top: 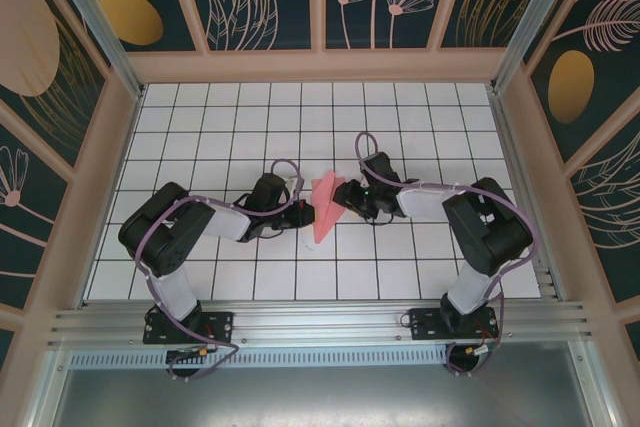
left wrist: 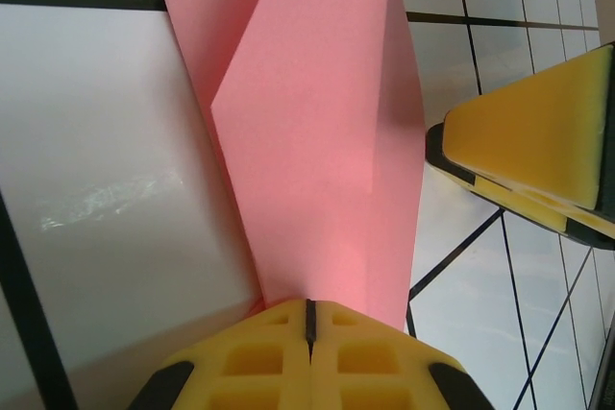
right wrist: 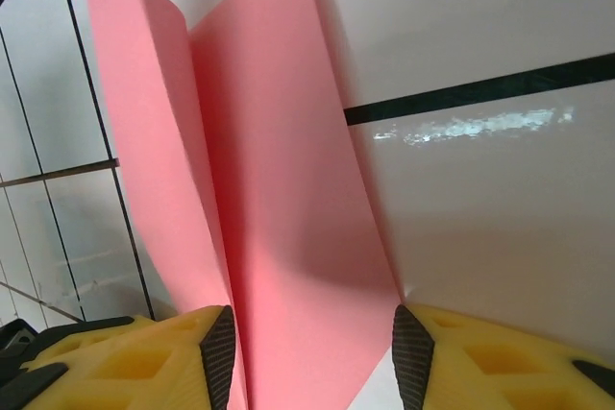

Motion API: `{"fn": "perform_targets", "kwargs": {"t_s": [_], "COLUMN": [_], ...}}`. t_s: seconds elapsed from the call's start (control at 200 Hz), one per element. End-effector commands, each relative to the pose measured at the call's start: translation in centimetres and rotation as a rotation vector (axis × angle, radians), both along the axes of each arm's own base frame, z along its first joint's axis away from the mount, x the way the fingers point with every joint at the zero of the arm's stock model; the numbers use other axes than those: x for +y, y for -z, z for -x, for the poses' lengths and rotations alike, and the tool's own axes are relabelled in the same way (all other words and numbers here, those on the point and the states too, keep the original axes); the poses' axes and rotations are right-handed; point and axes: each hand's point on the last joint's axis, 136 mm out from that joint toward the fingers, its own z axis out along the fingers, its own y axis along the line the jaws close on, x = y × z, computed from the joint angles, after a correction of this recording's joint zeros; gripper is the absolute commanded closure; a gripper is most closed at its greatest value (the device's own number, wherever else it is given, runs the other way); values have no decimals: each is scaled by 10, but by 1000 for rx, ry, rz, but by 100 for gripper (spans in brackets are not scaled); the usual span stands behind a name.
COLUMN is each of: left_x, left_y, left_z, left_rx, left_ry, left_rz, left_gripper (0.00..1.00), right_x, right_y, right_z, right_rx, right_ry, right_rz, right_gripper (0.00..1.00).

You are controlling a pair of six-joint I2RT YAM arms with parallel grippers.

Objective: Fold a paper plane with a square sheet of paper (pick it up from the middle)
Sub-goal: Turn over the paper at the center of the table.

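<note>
The paper plane (top: 325, 212) lies near the middle of the table (top: 420, 137). The left gripper (left wrist: 307, 312) is at its 9 o'clock side, jaws pressed together and clamped on the plane's left edge. The right gripper (right wrist: 312, 333) is at its 3 o'clock side, jaws apart. The folded pink layers stand between its fingers (right wrist: 216, 348); whether they press the paper, I cannot tell.

Salmon-pink folded paper plane (top: 325, 209) is flanked by yellow-padded left gripper (top: 299, 211) at 9 o'clock, right gripper (top: 347, 199) at 3; white gridded tabletop (top: 300, 117) is unobstructed at 12 and 6.
</note>
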Motion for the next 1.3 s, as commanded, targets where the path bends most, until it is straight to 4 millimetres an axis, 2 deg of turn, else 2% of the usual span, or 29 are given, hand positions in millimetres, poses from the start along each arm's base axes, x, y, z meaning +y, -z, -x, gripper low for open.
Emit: {"fn": "perform_targets", "kwargs": {"t_s": [0.0,0.235,0.48,0.746,0.886,1.091,1.216,1.296], "left_x": [9,9,7,6,8,8,9,10], "left_y": [37,36,30,25,25,28,29,28], "left_z": [40,40,39,38,38,39,41,42], "left_rx": [175,173,166,158,160,168,170,169], "left_ry": [52,50,50,31,11,1,2,1], "left_rz": [-56,-55,-35,-6,3,13,13,15], "left_gripper": [100,100,100,100,100,100,100,100], "right_x": [26,27,42,40,45,51,56,59], "right_y": [-7,-12,-25,-18,-28,-25,-23,-19], "right_z": [-7,-7,-1,0,14,27,19,15], "right_rx": [-43,-66,-84,-91,-74,-70,-84,-96], "right_ry": [-53,-56,-117,-137,-143,-135,-144,-177], "right_rz": [-98,-123,-227,-203,-273,-239,-220,-186], "right_gripper": [51,50,45,42,40,39,45,56]}}
